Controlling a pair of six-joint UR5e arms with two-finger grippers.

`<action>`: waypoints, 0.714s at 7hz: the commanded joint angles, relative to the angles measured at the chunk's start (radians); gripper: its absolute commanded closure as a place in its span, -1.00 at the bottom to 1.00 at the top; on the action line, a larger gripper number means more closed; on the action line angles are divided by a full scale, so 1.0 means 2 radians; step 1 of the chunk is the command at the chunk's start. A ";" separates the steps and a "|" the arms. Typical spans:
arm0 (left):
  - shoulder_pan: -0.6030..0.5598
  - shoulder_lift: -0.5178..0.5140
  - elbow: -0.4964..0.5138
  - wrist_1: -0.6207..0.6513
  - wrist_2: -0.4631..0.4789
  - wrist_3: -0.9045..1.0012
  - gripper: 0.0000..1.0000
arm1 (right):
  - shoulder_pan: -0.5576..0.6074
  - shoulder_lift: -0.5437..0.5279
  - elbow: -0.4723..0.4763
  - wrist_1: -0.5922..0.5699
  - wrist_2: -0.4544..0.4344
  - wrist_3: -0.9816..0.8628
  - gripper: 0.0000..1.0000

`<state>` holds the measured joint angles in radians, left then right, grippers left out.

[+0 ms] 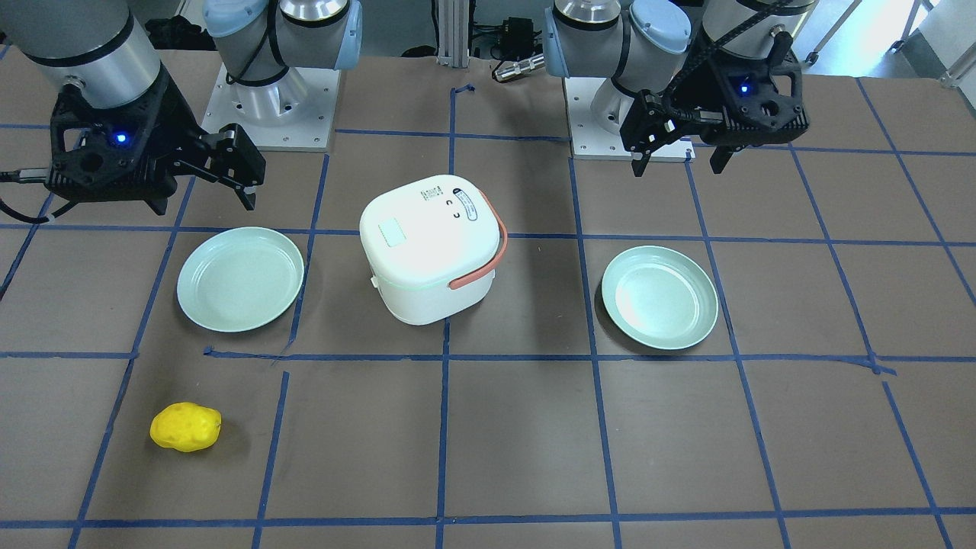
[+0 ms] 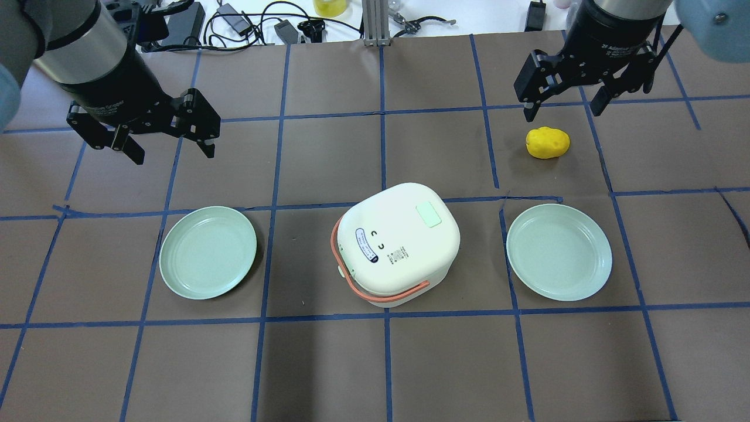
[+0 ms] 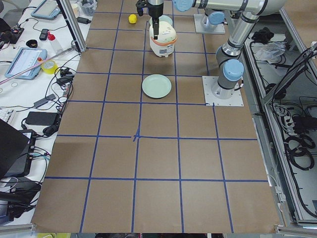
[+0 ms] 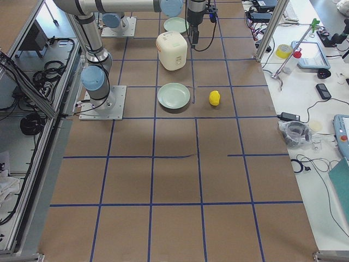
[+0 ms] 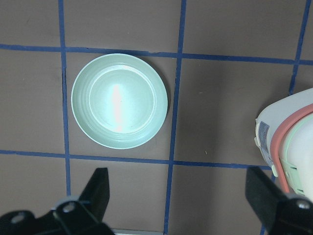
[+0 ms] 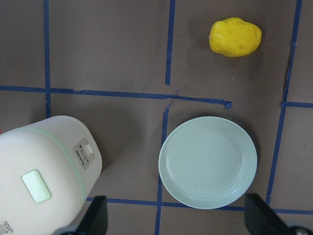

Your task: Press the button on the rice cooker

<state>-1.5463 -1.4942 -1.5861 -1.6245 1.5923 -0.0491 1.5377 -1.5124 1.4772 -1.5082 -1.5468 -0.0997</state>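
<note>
The white rice cooker (image 2: 398, 243) with a coral handle stands at the table's middle, lid shut; it also shows in the front view (image 1: 431, 244). A pale green rectangle (image 2: 428, 214) sits on its lid. The right wrist view shows a small button panel (image 6: 84, 152) on its side wall. My left gripper (image 2: 170, 126) is open and empty, hanging above the table beyond the left plate, well apart from the cooker. My right gripper (image 2: 565, 99) is open and empty, high near the potato. The left wrist view shows only the cooker's edge (image 5: 288, 142).
A pale green plate (image 2: 208, 252) lies left of the cooker and another plate (image 2: 558, 252) lies right of it. A yellow potato (image 2: 548, 142) lies beyond the right plate. Blue tape lines grid the brown table. Cables and gear lie along the far edge.
</note>
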 commanded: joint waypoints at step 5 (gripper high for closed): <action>0.000 0.000 0.000 0.000 0.000 0.000 -1.00 | 0.001 0.000 0.000 -0.004 0.005 0.005 -1.00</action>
<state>-1.5462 -1.4941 -1.5861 -1.6245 1.5923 -0.0491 1.5377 -1.5125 1.4765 -1.5151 -1.5410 -0.0985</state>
